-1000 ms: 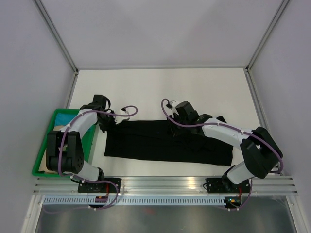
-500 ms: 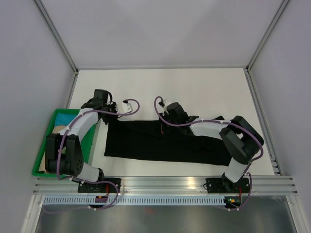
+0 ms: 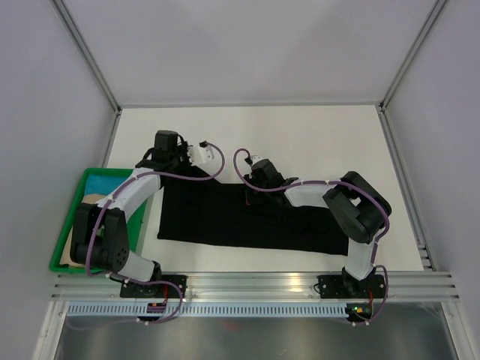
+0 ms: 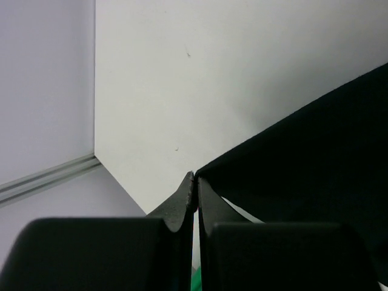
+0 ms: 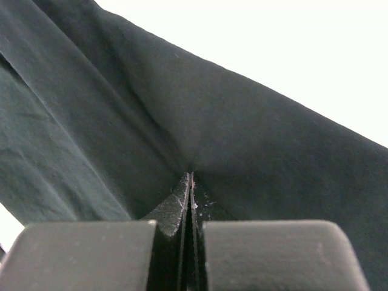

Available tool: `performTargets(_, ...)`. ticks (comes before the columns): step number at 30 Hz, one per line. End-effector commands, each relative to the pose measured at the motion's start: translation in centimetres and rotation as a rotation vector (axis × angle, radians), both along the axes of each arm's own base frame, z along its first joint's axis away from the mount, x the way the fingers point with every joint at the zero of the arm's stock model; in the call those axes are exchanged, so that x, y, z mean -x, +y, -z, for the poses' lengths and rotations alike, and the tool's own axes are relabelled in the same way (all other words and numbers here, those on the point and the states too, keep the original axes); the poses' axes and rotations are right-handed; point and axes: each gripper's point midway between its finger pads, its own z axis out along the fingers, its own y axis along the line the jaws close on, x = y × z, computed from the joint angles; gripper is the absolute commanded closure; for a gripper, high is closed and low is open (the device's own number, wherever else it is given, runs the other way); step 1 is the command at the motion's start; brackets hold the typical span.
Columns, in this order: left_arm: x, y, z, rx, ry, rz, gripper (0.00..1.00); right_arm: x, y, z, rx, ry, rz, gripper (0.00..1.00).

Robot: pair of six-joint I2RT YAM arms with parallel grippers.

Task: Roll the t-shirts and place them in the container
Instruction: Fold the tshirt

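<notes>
One black t-shirt (image 3: 225,221) lies on the white table as a long flat band, its far edge pulled up at the left corner. My left gripper (image 3: 166,178) is at the band's far left corner. In the left wrist view its jaws (image 4: 195,177) are shut with the corner of the t-shirt (image 4: 315,157) pinched at their tips. My right gripper (image 3: 251,195) is at the middle of the far edge. In the right wrist view it (image 5: 191,174) is shut on a fold of the t-shirt (image 5: 242,121), and the cloth puckers toward the tips.
A green tray (image 3: 67,247) with tan contents stands at the table's left side, beside the left arm. Grey walls with metal posts (image 3: 112,120) close in the table on three sides. Bare white tabletop (image 3: 300,135) lies beyond the shirt.
Both grippers have shut on the shirt's far edge. The left wrist has shifted toward the far side, the right one leftward and down, and the left corner of the edge has risen.
</notes>
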Motion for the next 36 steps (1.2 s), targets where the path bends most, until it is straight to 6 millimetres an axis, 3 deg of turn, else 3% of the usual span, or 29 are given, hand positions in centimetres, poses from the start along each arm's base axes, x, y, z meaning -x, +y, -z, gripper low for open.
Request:
performTargets(1,-0.9,0.9,-1.5,-0.027,-0.066,-0.043,0.98,-1.0,0.3,-0.7,-0.013,-0.034,0.027,1.0)
performTargets(3,1.8,0.9,0.7,-0.046,0.045,0.0,0.98,-0.7,0.1,-0.6,-0.003,-0.03,0.021,1.0)
performTargets(6,4.3,1.5,2.6,-0.096,0.102,0.038,0.98,-0.2,-0.3,0.2,0.008,-0.01,0.019,1.0)
performTargets(7,5.9,2.0,4.5,-0.117,0.154,0.045,0.98,-0.1,-0.4,0.3,0.005,-0.008,0.022,0.99)
performTargets(10,8.2,2.5,6.4,-0.157,0.199,0.078,0.98,0.3,-0.7,0.9,0.013,0.001,0.023,1.0)
performTargets(18,12.1,3.7,8.5,-0.253,0.258,0.155,0.97,0.8,-1.1,1.6,0.012,0.014,0.037,1.0)
performTargets(21,12.8,4.4,9.2,-0.302,0.279,0.173,0.97,0.6,-1.6,1.8,0.03,0.013,0.054,1.0)
performTargets(26,12.6,5.2,8.5,-0.377,0.259,0.19,0.98,0.5,-2.5,2.2,0.078,0.017,0.084,1.0)
performTargets(31,15.4,6.3,10.4,-0.481,0.333,0.278,0.97,0.5,-3.5,2.7,0.099,0.042,0.106,1.0)
performTargets(34,16.0,6.7,11.0,-0.489,0.358,0.276,0.85,0.4,-3.4,2.5,0.092,0.039,0.107,1.0)
performTargets(35,16.1,6.7,11.0,-0.48,0.359,0.263,0.61,0.4,-3.4,2.4,0.088,0.039,0.104,1.0)
performTargets(36,15.8,6.6,10.6,-0.474,0.35,0.255,0.52,0.5,-3.1,2.1,0.077,0.036,0.093,1.0)
